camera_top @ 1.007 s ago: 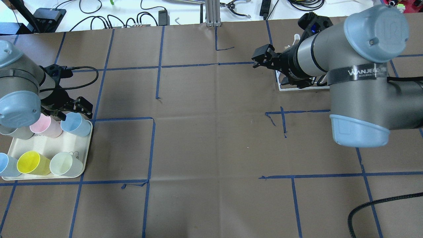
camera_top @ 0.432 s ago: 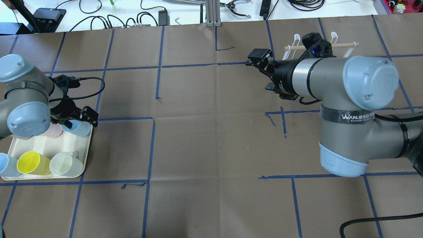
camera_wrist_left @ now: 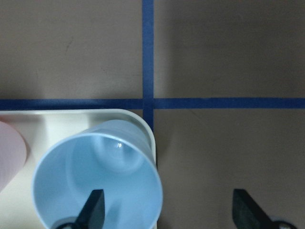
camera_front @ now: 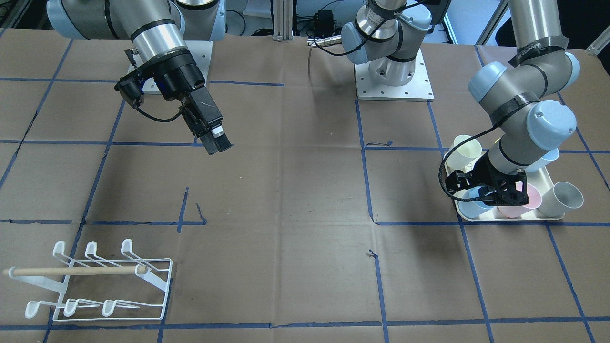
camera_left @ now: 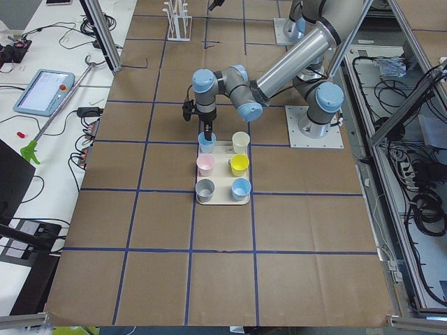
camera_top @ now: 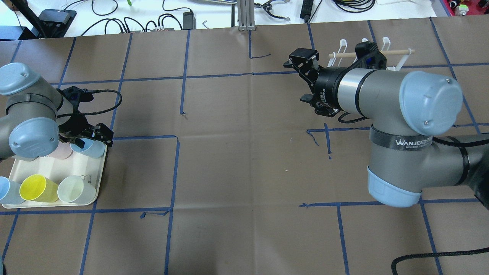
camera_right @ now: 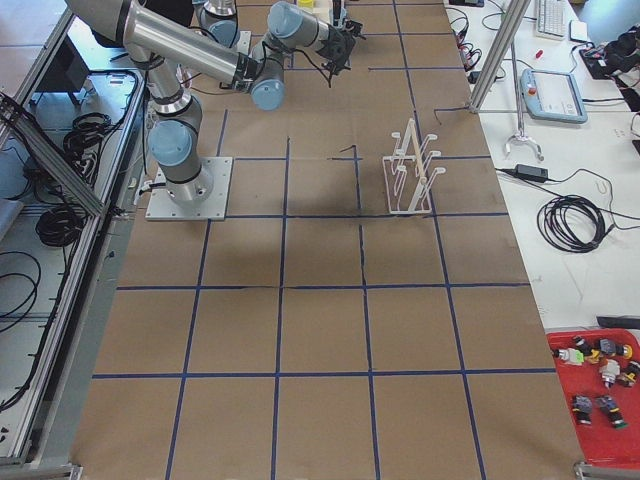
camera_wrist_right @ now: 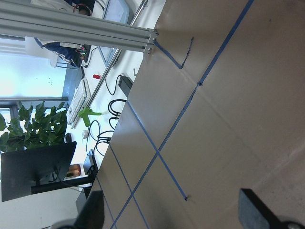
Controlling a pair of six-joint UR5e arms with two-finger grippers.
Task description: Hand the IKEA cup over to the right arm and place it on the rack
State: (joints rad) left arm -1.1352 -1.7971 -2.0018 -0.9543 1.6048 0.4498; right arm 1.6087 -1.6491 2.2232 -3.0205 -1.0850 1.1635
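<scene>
Over at the tray (camera_top: 86, 166) corner I've got the left claw (camera_wrist_left: 167, 200) spread open, straddling the wall of the blue cup (camera_wrist_left: 95, 176) to pinch it, with the right claw (camera_top: 297, 81) open and empty, ready for the handoff.

Rack (camera_top: 342, 55) half behind right arm (camera_top: 382, 91)

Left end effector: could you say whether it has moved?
Yes. The black two-finger left end effector shifted down-frame to the blue tape line, over the pale-blue cup.

On one cream tray (camera_left: 222, 202), two pale-blue cups (camera_left: 207, 142) (camera_left: 241, 188), one pink cup (camera_left: 205, 165), one yellow cup (camera_left: 239, 164), one grey cup (camera_left: 204, 188), one pale cream cup (camera_left: 241, 142), six altogether, plus one white wire rack (camera_front: 155, 280), one wooden dowel (camera_front: 71, 271), two robot arms (camera_top: 30, 114) (camera_top: 382, 91) and two pincers (camera_wrist_left: 167, 200) (camera_front: 219, 143).
</scene>
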